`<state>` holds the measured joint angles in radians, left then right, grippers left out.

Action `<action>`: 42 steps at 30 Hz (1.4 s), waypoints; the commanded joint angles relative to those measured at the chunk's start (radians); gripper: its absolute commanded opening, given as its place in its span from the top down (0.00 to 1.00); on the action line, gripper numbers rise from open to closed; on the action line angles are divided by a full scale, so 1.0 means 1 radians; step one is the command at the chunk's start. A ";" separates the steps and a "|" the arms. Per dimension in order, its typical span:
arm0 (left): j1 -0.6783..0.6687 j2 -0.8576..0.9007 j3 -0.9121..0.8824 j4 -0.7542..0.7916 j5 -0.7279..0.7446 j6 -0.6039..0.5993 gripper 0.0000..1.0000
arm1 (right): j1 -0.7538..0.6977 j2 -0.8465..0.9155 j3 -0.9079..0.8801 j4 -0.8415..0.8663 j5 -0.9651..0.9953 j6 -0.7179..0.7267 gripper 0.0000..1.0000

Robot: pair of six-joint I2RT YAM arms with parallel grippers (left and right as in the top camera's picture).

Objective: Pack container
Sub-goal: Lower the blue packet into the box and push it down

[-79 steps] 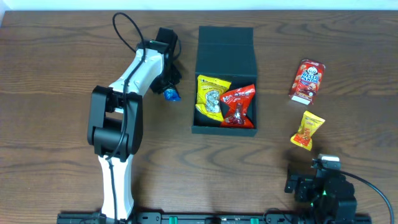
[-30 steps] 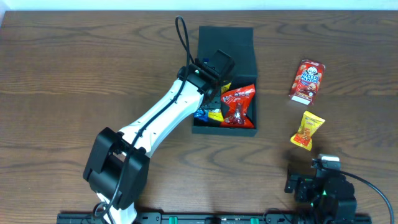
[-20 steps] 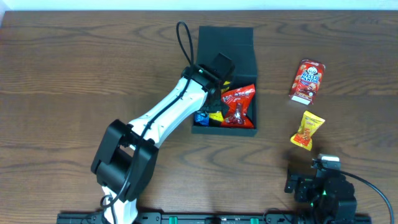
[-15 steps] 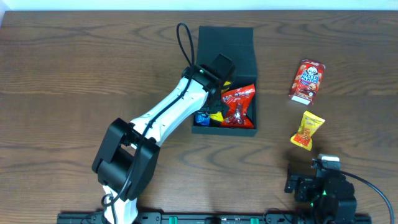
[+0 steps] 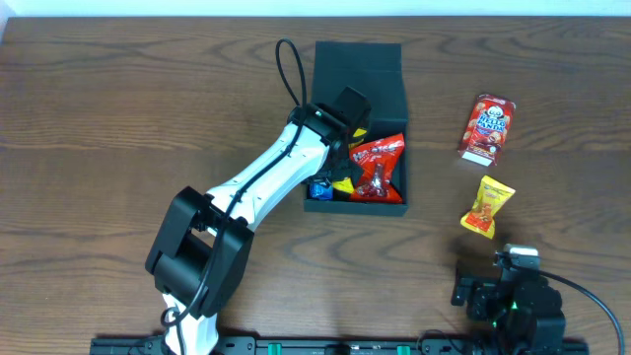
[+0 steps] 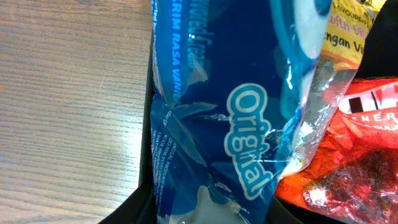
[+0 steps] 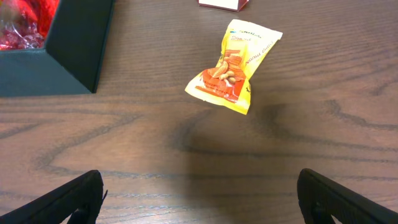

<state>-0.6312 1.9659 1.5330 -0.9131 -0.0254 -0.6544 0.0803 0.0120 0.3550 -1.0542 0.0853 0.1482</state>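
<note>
- Currently, the container (image 5: pixel 357 208) is sitting open at the far middle of the table (image 5: pixel 89 128), and I am seeing its lid (image 5: pixel 357 71) lying back on the far side.
- The left gripper (image 5: pixel 328 174) is reaching over the container's near left corner and is holding a blue packet (image 5: pixel 319 188), its jaws standing narrow around it.
- In the left wrist view the blue packet is filling most of the frame, with the word "Original" showing. The fingertips are showing at the bottom edge, on both sides of it.
- The blue packet is hanging inside the container against its left wall, just beside a yellow packet (image 5: pixel 343 183).
- A red packet (image 5: pixel 378 166) is lying in the right half of the container, touching the yellow one.
- The right gripper (image 7: pixel 198 208) is hovering at the near right of the table with its jaws spread wide and nothing between them.
- An orange-yellow packet (image 5: pixel 489 206) is lying on the wood just beyond the right gripper, well apart from the container.
- A red box (image 5: pixel 487 128) is lying farther back, to the right of the container.
</note>
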 commanded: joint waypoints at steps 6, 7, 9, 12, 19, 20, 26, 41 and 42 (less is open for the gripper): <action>0.010 0.011 -0.012 -0.029 -0.001 0.005 0.89 | -0.010 -0.005 -0.003 -0.005 0.001 -0.008 0.01; 0.009 0.011 -0.012 -0.029 -0.001 0.005 0.70 | -0.010 -0.005 -0.003 -0.005 0.001 -0.008 0.01; 0.009 0.011 -0.012 -0.029 -0.007 0.005 0.65 | -0.010 -0.005 -0.003 -0.005 0.001 -0.008 0.01; 0.009 0.008 -0.012 -0.028 -0.011 0.005 0.59 | -0.010 -0.005 -0.003 -0.005 0.001 -0.008 0.01; 0.008 -0.025 0.011 -0.035 -0.011 0.031 0.38 | -0.010 -0.005 -0.003 -0.005 0.001 -0.008 0.01; 0.008 -0.033 0.016 -0.037 -0.011 0.032 0.37 | -0.010 -0.005 -0.003 -0.005 0.001 -0.008 0.01; 0.008 -0.080 0.055 -0.059 -0.025 0.050 0.28 | -0.010 -0.005 -0.003 -0.005 0.001 -0.008 0.01; 0.106 -0.096 0.128 -0.042 -0.319 0.132 0.04 | -0.010 -0.005 -0.003 -0.004 0.001 -0.008 0.01; 0.120 -0.093 0.128 -0.039 -0.338 0.132 0.04 | -0.010 -0.005 -0.003 -0.005 0.001 -0.008 0.01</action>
<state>-0.5564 1.8645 1.6463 -0.9565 -0.2386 -0.5407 0.0803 0.0120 0.3550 -1.0542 0.0853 0.1482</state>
